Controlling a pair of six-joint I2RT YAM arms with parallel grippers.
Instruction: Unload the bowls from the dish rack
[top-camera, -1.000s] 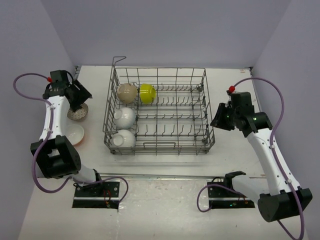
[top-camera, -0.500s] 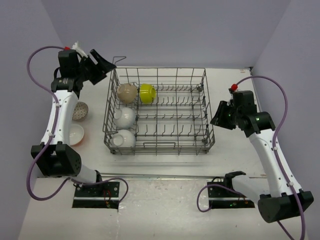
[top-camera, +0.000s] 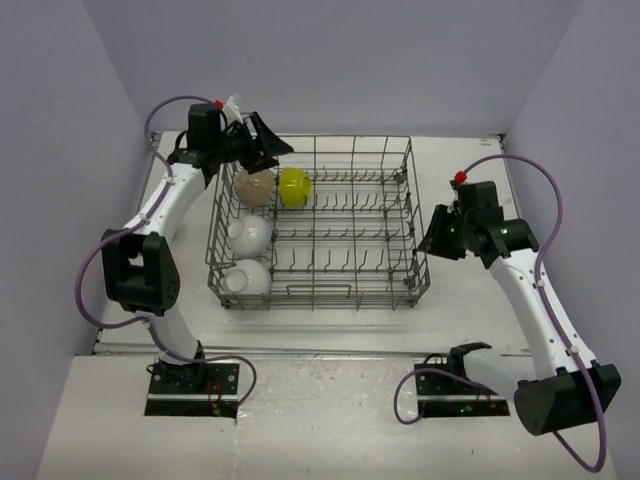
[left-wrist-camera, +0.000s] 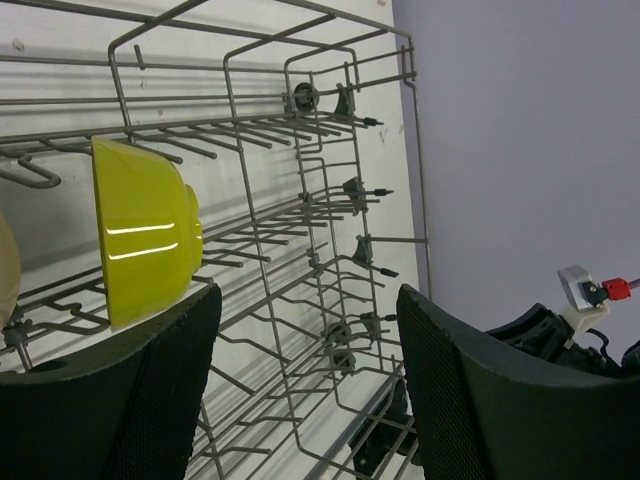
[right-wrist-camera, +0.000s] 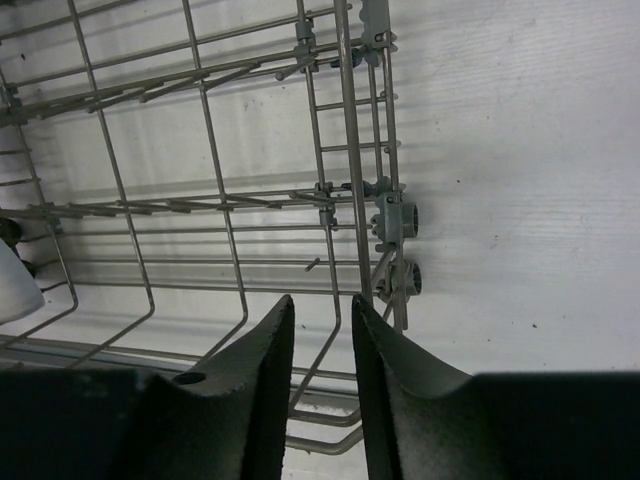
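Note:
The grey wire dish rack (top-camera: 345, 293) stands mid-table. Its left part holds a tan bowl (top-camera: 253, 186), a yellow bowl (top-camera: 294, 186) and two white bowls (top-camera: 248, 234) (top-camera: 247, 277), all on edge between tines. My left gripper (top-camera: 268, 147) is open and empty above the rack's back left corner, just over the tan bowl. In the left wrist view its gripper (left-wrist-camera: 305, 300) frames the rack (left-wrist-camera: 330, 260), with the yellow bowl (left-wrist-camera: 145, 245) to the left. My right gripper (top-camera: 432, 240) hovers at the rack's right wall, fingers a narrow gap apart (right-wrist-camera: 322, 305), empty.
The walls close in on three sides. The rack's wire handle (top-camera: 238, 120) stands up at its back left corner, close to my left gripper. The rack's wheels (right-wrist-camera: 398, 215) sit on its right wall. A white bowl's edge (right-wrist-camera: 15, 280) shows at the left of the right wrist view.
My left arm has swung from the table's left side up and right to the rack's back left corner. The right arm has barely moved.

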